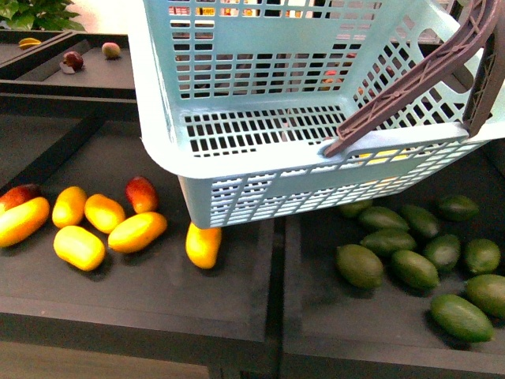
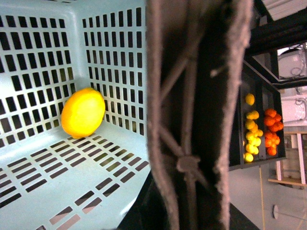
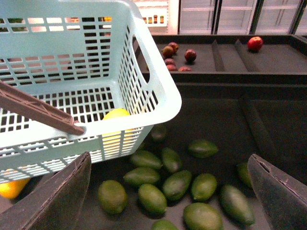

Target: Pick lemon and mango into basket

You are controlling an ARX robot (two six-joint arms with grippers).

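Already half done, by the look of it: lemon (image 2: 83,112) lying inside the basket (image 1: 237,170), against the slotted wall near a corner, and glimpsed through the lattice from the right wrist too. Basket hanging tilted above the dark shelf (image 1: 142,292), clear of it, brown handle (image 1: 410,87) slanting up to one side.

Left to fetch: mango (image 1: 137,231), resting among other yellow-orange fruit on the left part of the shelf, close against one neighbour and just beside a shorter red fruit (image 1: 142,193). Another yellow fruit (image 1: 203,243) half hidden beneath the basket's corner.

Right gripper (image 3: 169,160) hovering over the green fruit (image 3: 152,197), fingers (image 3: 62,196) spread wide, holding nothing. Left gripper not visible in any view, with mostly handle bars and basket in that wrist's picture; cannot tell whether clamped on the handle.

As for the mango: probably firm, smooth and a little slippery, heavier than the lemon, and likely to roll on those rounded flanks if nudged. Best taken from above, across the middle at the narrow width, pads on the two long sides. Moderate squeeze only, to avoid bruising. Worth minding the neighbour pressed close and the basket corner overhead.
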